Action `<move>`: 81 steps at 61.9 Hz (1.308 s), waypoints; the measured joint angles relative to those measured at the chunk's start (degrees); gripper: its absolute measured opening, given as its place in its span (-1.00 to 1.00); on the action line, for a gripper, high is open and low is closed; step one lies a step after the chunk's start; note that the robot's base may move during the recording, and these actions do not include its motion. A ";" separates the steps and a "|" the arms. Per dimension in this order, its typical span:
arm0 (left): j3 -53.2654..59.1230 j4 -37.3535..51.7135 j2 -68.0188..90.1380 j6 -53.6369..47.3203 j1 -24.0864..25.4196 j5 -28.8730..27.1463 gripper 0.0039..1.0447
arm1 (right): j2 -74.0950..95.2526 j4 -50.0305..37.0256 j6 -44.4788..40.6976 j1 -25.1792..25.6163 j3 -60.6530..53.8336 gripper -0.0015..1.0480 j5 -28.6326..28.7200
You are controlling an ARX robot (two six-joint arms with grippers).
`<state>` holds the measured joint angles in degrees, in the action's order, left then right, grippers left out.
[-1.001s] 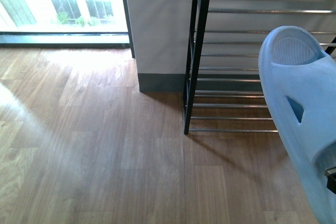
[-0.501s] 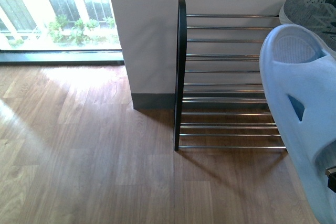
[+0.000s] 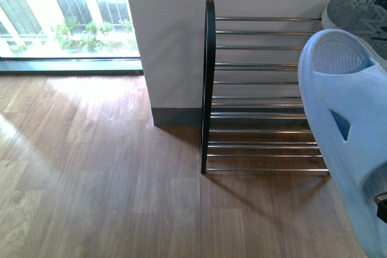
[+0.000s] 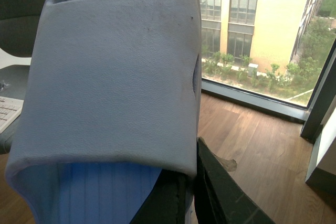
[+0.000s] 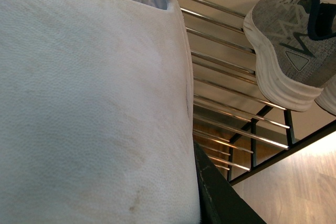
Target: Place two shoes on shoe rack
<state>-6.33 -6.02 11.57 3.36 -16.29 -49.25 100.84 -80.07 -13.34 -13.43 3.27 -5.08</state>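
The shoe rack [image 3: 261,83] stands against the white wall, its black rounded side piece [image 3: 208,77] at the left and chrome bars running right. A grey knit sneaker [image 3: 355,11] rests on its top tier at the right; in the right wrist view this sneaker [image 5: 291,51] shows with its white sole over the bars [image 5: 231,103]. One pale blue slide [image 3: 346,140] hangs at the front view's right edge, before the rack. My right gripper [image 5: 195,182] is shut on that slide [image 5: 89,108]. My left gripper [image 4: 185,195] is shut on another pale blue slide [image 4: 115,77], out of the front view.
Wood floor [image 3: 103,179] spreads left of the rack. A bright floor-to-ceiling window [image 3: 66,16] lies at the far left, beside the white wall column [image 3: 172,34] with a dark skirting. A keyboard edge [image 4: 8,109] shows in the left wrist view.
Two seconds ago the front view sat closer to the rack; it has since drawn back, bringing the rack's top and the sneaker into view. The front view has barely shifted in the last half second.
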 joint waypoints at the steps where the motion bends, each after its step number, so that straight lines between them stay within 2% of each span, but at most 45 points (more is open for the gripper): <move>1: 0.00 0.00 0.00 0.00 0.00 0.00 -0.97 | 0.00 0.00 0.00 0.00 0.00 -0.97 0.00; 6: 0.00 0.00 0.00 0.00 0.02 -0.02 -0.97 | 3.80 0.52 1.36 -0.07 2.71 -0.97 1.99; 10: 0.00 0.00 -0.02 0.00 0.00 -0.04 -0.97 | 14.75 0.44 3.96 -0.07 14.62 -0.97 4.20; 15: -0.02 0.00 0.11 0.00 0.02 0.09 -0.97 | 26.60 0.28 6.05 -0.13 27.10 -0.97 3.76; 21: -0.02 0.00 -0.15 0.00 -0.13 0.09 -0.97 | 29.66 0.28 6.08 -0.13 29.07 -0.97 3.32; 26: -0.02 0.00 -0.17 0.02 -0.07 -0.02 -0.97 | 33.86 3.30 5.99 1.81 36.65 -0.97 1.90; 44: -0.02 0.00 -0.15 0.02 -0.04 -0.04 -0.97 | 27.80 19.15 2.95 10.51 49.31 -0.97 0.46; 66: -0.02 0.00 -0.15 0.02 -0.04 -0.04 -0.97 | 28.98 27.50 -0.48 7.17 62.90 -0.97 -0.15; 81: -0.02 0.00 -0.15 0.02 -0.04 -0.04 -0.97 | 33.66 34.34 -8.57 6.86 69.33 -0.97 -4.85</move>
<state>-6.35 -6.02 11.42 3.38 -16.34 -49.30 134.50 -45.74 -21.91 -6.57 72.60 -9.93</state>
